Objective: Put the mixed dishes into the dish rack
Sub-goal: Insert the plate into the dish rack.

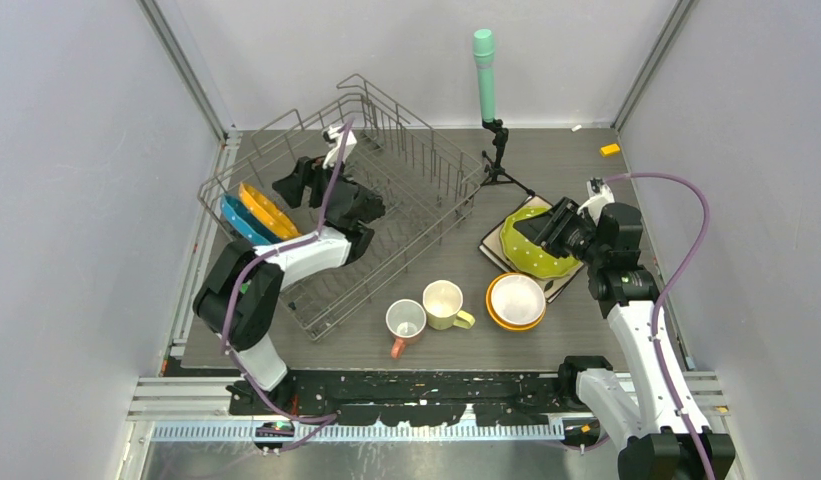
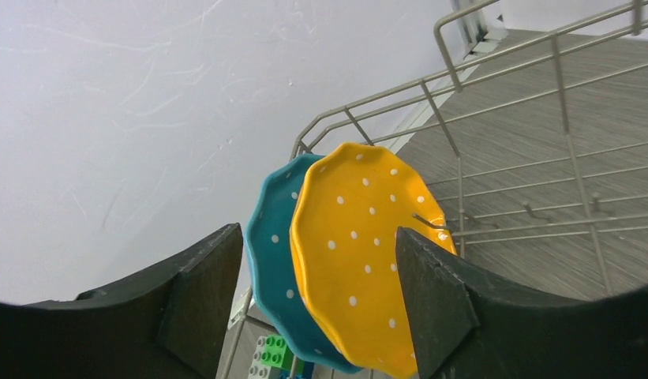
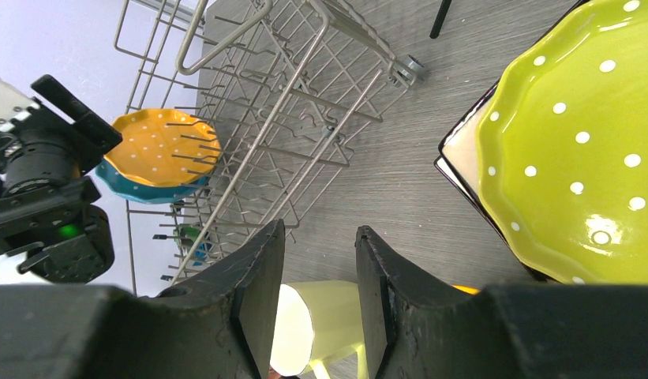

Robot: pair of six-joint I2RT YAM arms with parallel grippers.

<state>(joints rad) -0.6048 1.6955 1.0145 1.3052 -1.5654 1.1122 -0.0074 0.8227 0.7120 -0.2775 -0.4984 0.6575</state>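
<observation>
- Two plates are already loaded: a blue plate (image 2: pixel 269 253) and an orange plate (image 2: pixel 360 253) stand on edge, one right behind the other, between the tines at the left end of the dish rack (image 1: pixel 416 200).
- The left gripper (image 2: pixel 319 237) hangs just right of these two plates with its jaws spread wide. Nothing is clamped between them, and the orange plate stands in the rack on its own.
- No other dish shows in the rack, so from the middle to its right end there looks to be room for what is left.
- On the table (image 1: pixel 456 270), just right of the rack's near corner, a pink mug (image 1: pixel 405 320) and a pale-yellow mug (image 1: pixel 444 302) stand upright, close together, mouths up.
- Just right of the mugs, a white bowl (image 1: pixel 517 298) sits nested inside an orange bowl (image 1: pixel 506 324).
- Behind the bowls, a yellow-green plate (image 3: pixel 573 142) lies flat on top of a white square plate (image 3: pixel 461 150).
- The right gripper (image 3: pixel 320 229) hovers above the yellow-green plate, its jaws part-way apart and holding nothing.
- As a judgement, the task is about a quarter done, with two of the eight dishes racked. Six are left on the table: two mugs, two bowls and two plates.
- The yellow-green plate looks the likeliest next pick, since the right gripper is over it. The stacked plates and nested bowls will probably need separating one at a time.
</observation>
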